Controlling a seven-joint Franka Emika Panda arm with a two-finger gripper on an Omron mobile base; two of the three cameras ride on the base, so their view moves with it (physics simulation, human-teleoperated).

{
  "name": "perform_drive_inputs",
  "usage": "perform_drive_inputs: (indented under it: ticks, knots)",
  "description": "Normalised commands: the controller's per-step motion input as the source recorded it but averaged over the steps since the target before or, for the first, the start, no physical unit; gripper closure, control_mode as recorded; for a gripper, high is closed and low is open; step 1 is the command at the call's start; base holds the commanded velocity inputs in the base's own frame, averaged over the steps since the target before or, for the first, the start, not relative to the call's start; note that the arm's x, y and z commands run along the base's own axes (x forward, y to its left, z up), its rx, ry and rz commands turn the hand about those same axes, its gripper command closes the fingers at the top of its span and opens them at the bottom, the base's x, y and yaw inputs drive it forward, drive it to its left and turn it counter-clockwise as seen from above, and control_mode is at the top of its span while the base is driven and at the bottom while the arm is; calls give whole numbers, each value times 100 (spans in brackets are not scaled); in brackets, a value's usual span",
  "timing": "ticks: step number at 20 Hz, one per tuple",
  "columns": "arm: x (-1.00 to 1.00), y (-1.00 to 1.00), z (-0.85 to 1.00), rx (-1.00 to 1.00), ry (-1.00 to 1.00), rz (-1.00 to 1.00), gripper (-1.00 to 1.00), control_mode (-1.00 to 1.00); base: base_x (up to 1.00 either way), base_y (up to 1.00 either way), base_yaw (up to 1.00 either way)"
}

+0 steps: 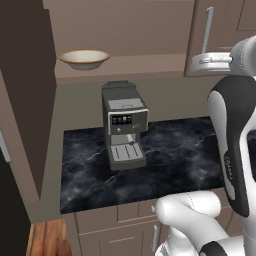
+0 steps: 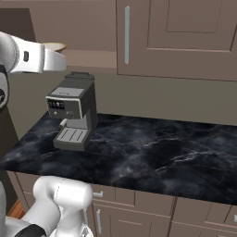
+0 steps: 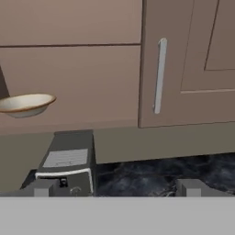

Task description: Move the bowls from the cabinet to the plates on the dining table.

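1. Bowl [image 1: 84,59], cream inside and tan outside, sat on the open cabinet shelf [image 1: 150,65] at the upper left of our left base frame.
2. We saw our pincer [image 3: 117,188] released, its fingertips [image 3: 41,188] spread wide at the bottom of the hand frame.
3. We noted a grey coffee machine [image 1: 124,125] on the black marble bench [image 1: 175,155], below the bowl.
4. We saw a closed cabinet door [image 2: 176,37] with a silver bar handle [image 2: 127,34] at the upper right.

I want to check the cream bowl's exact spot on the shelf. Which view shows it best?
The left base view: the whole cream bowl sits unobstructed on the cabinet shelf. The hand view cuts it at the frame edge; the right base view hides most of it behind the arm.
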Motion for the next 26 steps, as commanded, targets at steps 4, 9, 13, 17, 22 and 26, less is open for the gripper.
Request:
perform_drive_inputs:
  ticks: [4, 9, 13, 17, 22, 26]
  knots:
    - [0, -34, 9, -4, -3, -3, -100, -100, 0, 0, 0]
    - [5, -30, 3, -3, -2, -1, -100, -100, 0, 0, 0]
    - [13, -26, 0, -1, 0, 0, -100, -100, 0, 0, 0]
    - [11, -25, 0, 0, 0, 0, -100, -100, 0, 0, 0]
    - [18, -20, 0, 0, 0, 0, -100, -100, 0, 0, 0]
    - [24, -19, 0, 0, 1, -2, -100, -100, 0, 0, 0]
